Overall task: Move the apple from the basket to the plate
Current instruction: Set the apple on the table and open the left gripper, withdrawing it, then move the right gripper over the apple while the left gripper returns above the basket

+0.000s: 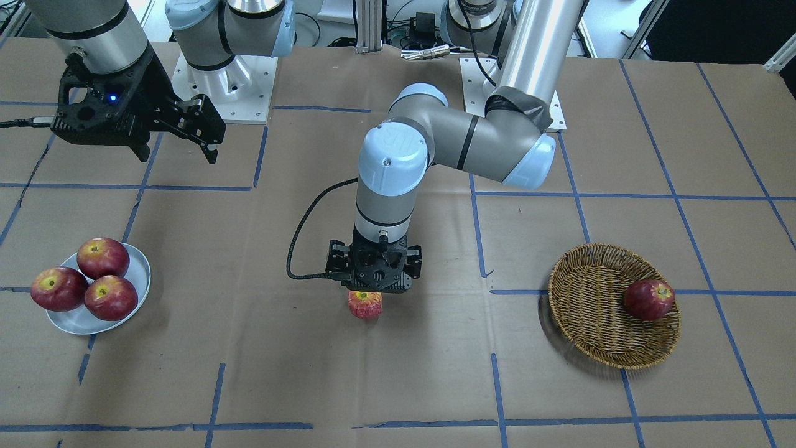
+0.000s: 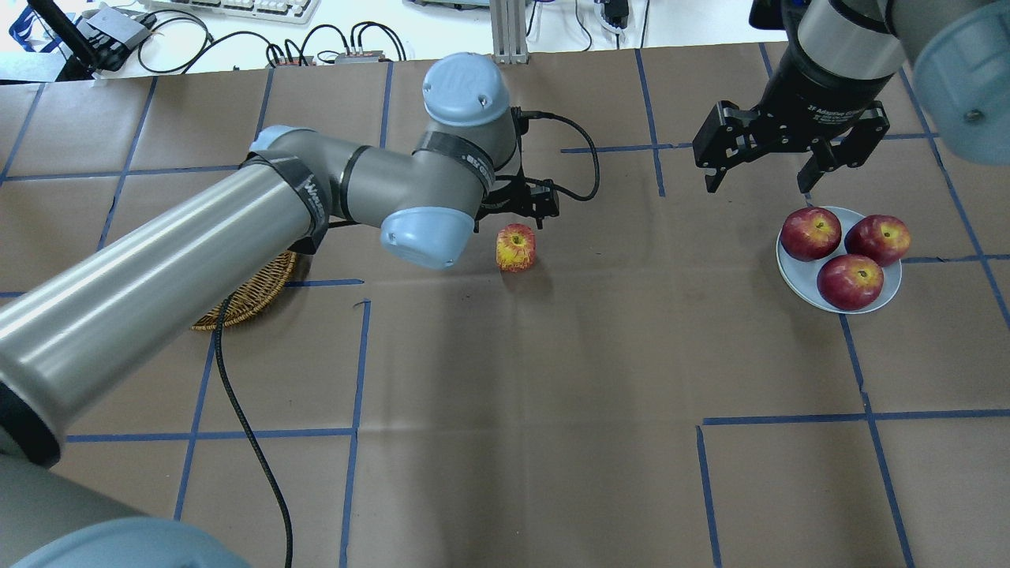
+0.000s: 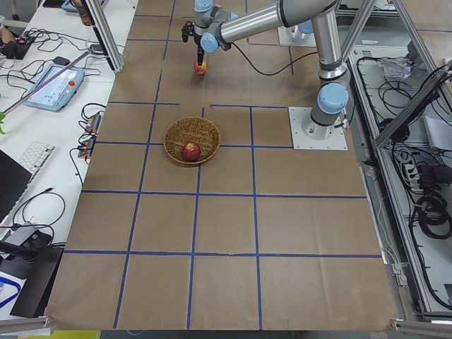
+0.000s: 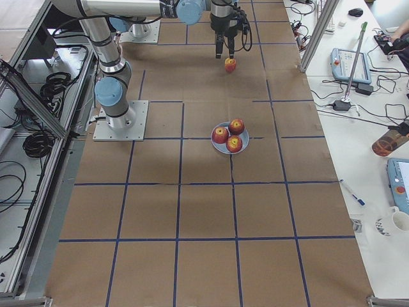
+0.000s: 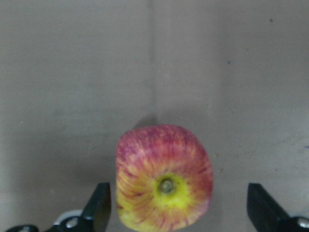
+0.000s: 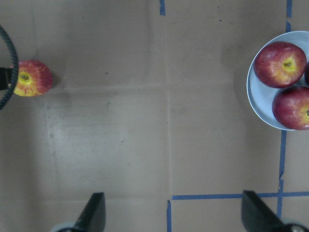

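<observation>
The pinkish-red apple (image 1: 365,304) with a yellow-green stem patch rests on the brown paper at the table's middle, also seen in the overhead view (image 2: 515,247). My left gripper (image 1: 373,283) hangs straight above it. In the left wrist view the apple (image 5: 164,179) lies between the two spread fingers (image 5: 99,205), which stand apart from it. The wicker basket (image 1: 591,323) holds one dark red apple (image 1: 648,299). The pale plate (image 1: 74,320) carries three dark red apples. My right gripper (image 2: 759,181) is open and empty, raised beside the plate (image 2: 797,285).
Blue tape lines cross the brown paper. The left arm's black cable (image 1: 298,236) loops beside the wrist. In the overhead view the left arm covers most of the basket (image 2: 252,296). Both arm bases (image 1: 224,87) stand at the table's robot side.
</observation>
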